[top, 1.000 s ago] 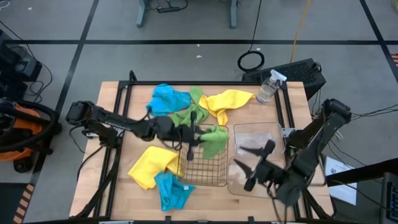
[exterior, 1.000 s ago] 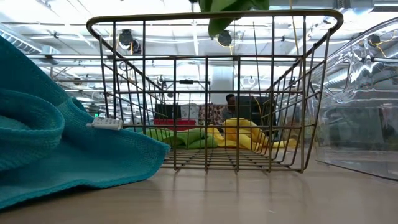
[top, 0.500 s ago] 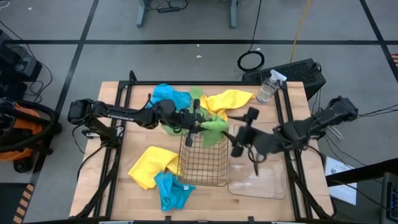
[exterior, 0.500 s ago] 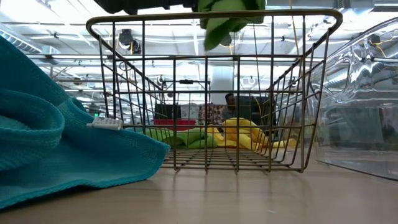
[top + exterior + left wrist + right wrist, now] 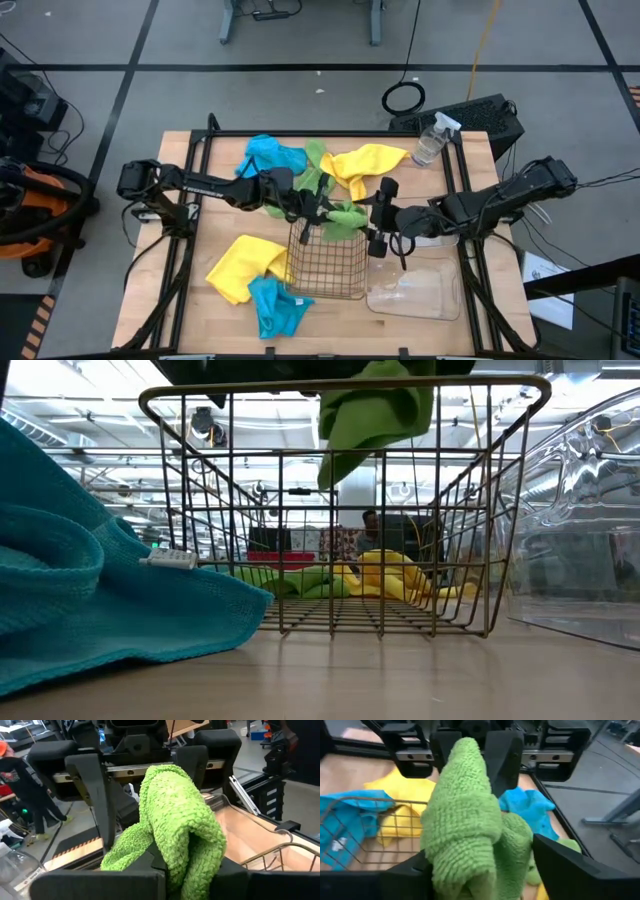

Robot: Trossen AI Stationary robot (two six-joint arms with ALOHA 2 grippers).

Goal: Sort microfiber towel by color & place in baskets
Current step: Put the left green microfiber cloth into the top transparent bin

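green towel (image 5: pixel 342 216): fluffy, bunched, hanging over wire basket (image 5: pixel 328 262) far rim, mid-worktop | left gripper (image 5: pixel 312 208): fingers clamped on it | right gripper (image 5: pixel 377 217): fingers open around it, closing

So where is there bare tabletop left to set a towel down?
Bare wood lies left of the yellow towel, along the table's left edge. The far middle is crowded with towels, and the left gripper holds a green towel over the wire basket as the right closes around it.
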